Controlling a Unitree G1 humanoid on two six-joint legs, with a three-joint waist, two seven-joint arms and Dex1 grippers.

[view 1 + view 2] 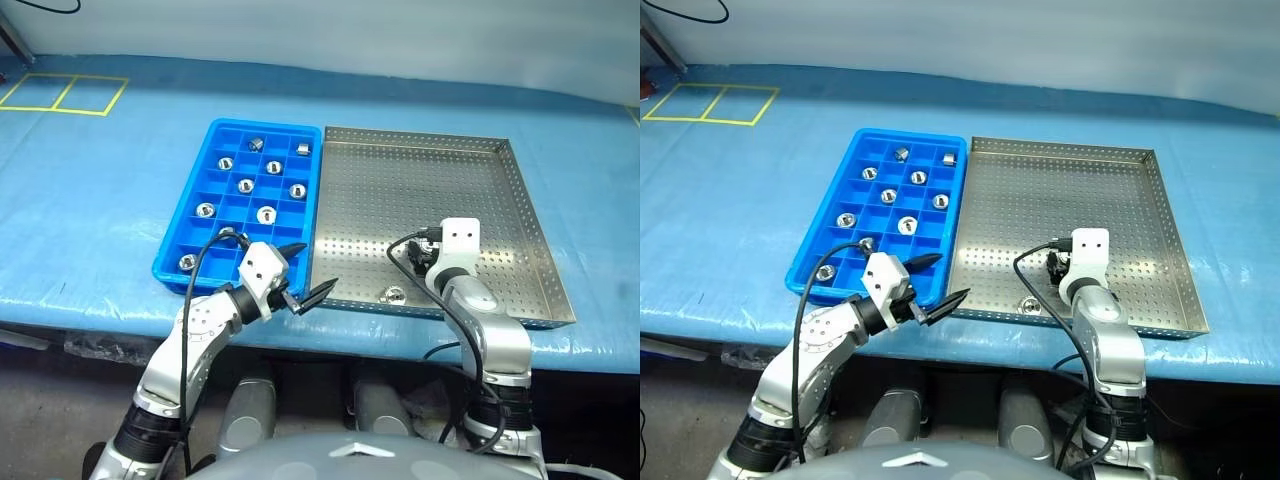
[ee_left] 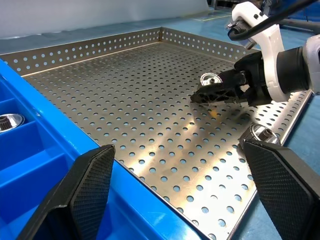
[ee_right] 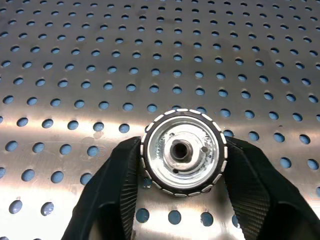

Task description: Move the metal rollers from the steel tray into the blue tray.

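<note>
Two trays sit side by side on the blue table cover [image 1: 90,190]: the blue tray [image 1: 196,249] left of centre in the head view and the steel tray [image 1: 520,215] touching its right edge. Ten metal rollers [image 1: 246,185] lie scattered in the blue tray's square compartments, one to a cell. On the steel tray's perforated floor, low in the frame, the right gripper [image 3: 182,172] has its two black fingers [image 3: 117,185] pressed against either side of one roller [image 3: 183,151], which lies flat on the holes with its bore facing up. Another roller [image 1: 393,295] rests on the steel tray just inside the near rim, slightly left of that gripper. The left gripper [image 1: 300,277] hovers at the bottom centre of the frame, over the near right corner of the blue tray, with its fingers spread wide and holding nothing.
</note>
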